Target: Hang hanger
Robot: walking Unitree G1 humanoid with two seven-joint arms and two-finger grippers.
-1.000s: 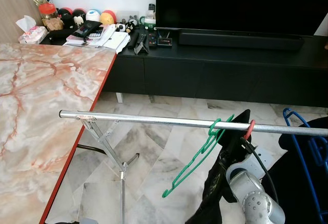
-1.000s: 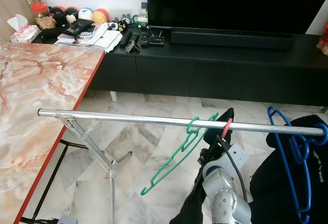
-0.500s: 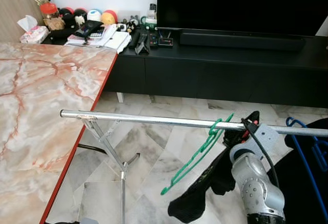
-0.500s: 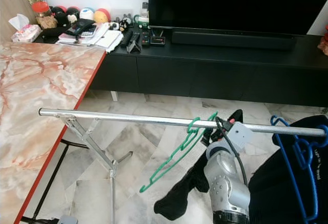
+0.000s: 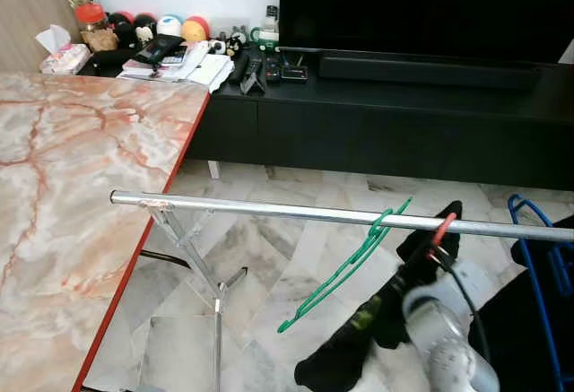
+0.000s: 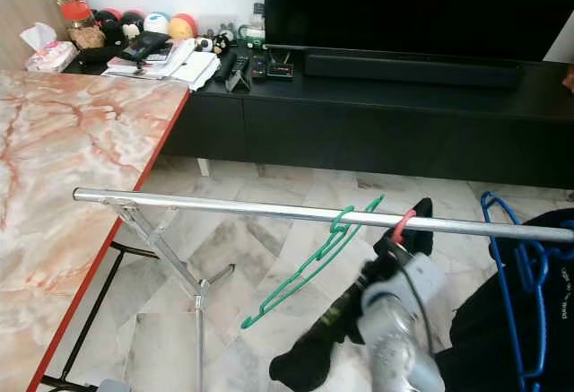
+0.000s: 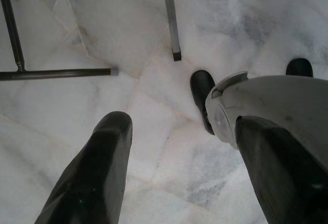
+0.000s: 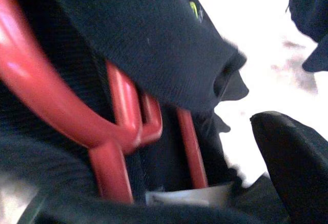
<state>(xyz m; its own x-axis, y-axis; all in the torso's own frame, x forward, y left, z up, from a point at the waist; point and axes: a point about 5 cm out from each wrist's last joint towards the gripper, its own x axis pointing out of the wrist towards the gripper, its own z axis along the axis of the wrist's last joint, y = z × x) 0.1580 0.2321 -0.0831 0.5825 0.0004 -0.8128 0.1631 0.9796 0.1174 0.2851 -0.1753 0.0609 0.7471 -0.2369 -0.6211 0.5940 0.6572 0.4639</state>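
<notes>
One red hanger [image 5: 441, 228], lower right, hooks the rail [image 5: 269, 212]; its dark garment [image 5: 386, 320] sags soft. Grip the stiff neck. My right hand [image 6: 395, 262]: finger state unclear.

Marble floor [image 5: 269, 257] (black TV cabinet [image 5: 386, 123])

The rail [image 5: 269, 212] is bare left of the green hanger [image 5: 345, 266]; red hanger [image 5: 441, 228] and blue hanger [image 5: 538, 266] crowd its right.
</notes>
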